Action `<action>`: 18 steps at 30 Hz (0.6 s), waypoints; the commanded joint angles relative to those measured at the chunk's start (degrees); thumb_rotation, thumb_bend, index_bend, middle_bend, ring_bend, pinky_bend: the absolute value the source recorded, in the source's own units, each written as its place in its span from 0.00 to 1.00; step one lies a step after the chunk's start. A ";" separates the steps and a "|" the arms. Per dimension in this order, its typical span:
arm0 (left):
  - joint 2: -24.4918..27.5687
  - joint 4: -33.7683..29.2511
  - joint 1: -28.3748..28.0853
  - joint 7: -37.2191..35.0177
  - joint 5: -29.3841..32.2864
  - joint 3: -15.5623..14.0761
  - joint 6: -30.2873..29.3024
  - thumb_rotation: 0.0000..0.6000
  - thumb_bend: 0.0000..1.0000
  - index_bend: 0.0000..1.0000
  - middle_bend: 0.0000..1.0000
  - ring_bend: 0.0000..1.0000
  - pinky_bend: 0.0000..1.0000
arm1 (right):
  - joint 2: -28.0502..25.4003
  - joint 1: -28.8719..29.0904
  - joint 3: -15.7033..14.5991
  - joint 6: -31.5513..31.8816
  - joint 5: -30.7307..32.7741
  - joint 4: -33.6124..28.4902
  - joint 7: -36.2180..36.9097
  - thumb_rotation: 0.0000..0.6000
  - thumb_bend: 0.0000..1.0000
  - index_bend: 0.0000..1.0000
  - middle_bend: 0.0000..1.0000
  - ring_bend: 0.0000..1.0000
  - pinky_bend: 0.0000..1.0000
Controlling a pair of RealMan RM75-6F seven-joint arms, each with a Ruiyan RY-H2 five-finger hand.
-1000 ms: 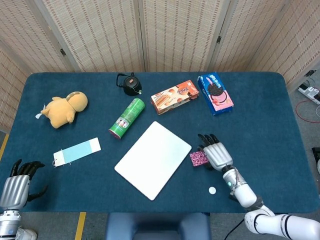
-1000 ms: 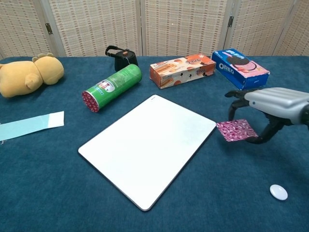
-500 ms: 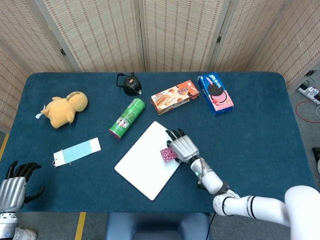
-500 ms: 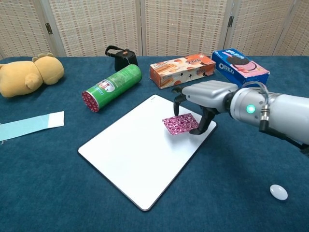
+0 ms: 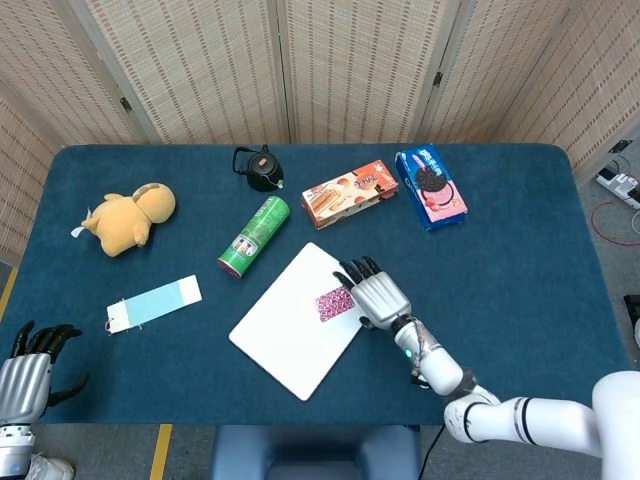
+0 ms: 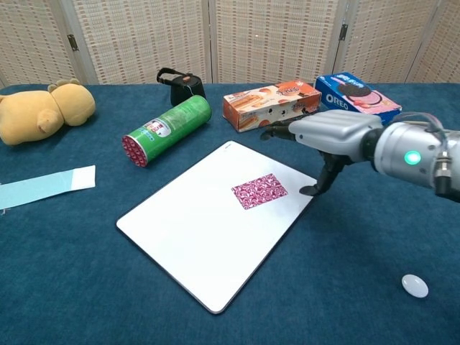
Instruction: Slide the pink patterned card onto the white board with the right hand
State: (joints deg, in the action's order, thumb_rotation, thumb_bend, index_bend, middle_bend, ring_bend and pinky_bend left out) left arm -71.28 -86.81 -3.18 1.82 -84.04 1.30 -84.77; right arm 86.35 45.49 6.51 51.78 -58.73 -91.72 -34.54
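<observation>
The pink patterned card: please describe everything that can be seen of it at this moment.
The pink patterned card is a small, thin, flat rectangle with a busy magenta and white print; the material cannot be told. It lies face up on the white board, wholly within its edges, in the part near the board's right corner, slightly turned against the board's sides. Nothing rests on it. The right hand is beside it, to the right, fingers spread, and does not touch it.

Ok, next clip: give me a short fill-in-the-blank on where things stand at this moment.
1. The pink patterned card lies flat on the white ____.
2. The right hand holds ____.
3. The green can lies on its ____.
4. Beside the Oreo box lies an ____ snack box.

Missing words: board; nothing; side; orange
</observation>
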 commanded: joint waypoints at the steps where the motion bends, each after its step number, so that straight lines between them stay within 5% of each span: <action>1: -0.01 -0.37 -0.22 0.52 -0.28 0.02 0.11 1.00 0.31 0.29 0.25 0.21 0.05 | -5.62 -4.93 -4.99 4.55 -9.33 -3.88 5.63 0.97 0.31 0.17 0.12 0.06 0.00; 7: 0.02 -1.28 -0.58 1.60 -0.40 0.21 0.32 1.00 0.31 0.29 0.25 0.21 0.05 | -11.49 -10.96 -11.90 10.53 -21.38 -6.34 12.44 0.97 0.31 0.23 0.13 0.06 0.00; 12: 0.14 -1.86 -0.70 2.23 -0.38 0.28 0.40 1.00 0.31 0.29 0.25 0.21 0.05 | -12.42 -16.41 -17.19 16.93 -30.44 -2.59 15.97 0.98 0.31 0.27 0.13 0.06 0.00; 18: 0.17 -2.43 -0.84 2.67 -0.77 0.15 0.39 1.00 0.31 0.29 0.25 0.21 0.05 | -11.23 -20.23 -19.80 19.28 -34.42 1.78 18.45 0.97 0.31 0.32 0.14 0.06 0.00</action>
State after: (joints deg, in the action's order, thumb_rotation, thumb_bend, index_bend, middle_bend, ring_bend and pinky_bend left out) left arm -71.11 -89.23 -4.01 4.49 -84.81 1.47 -84.38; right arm 74.84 26.23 -12.61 70.50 -92.27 -91.00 -16.93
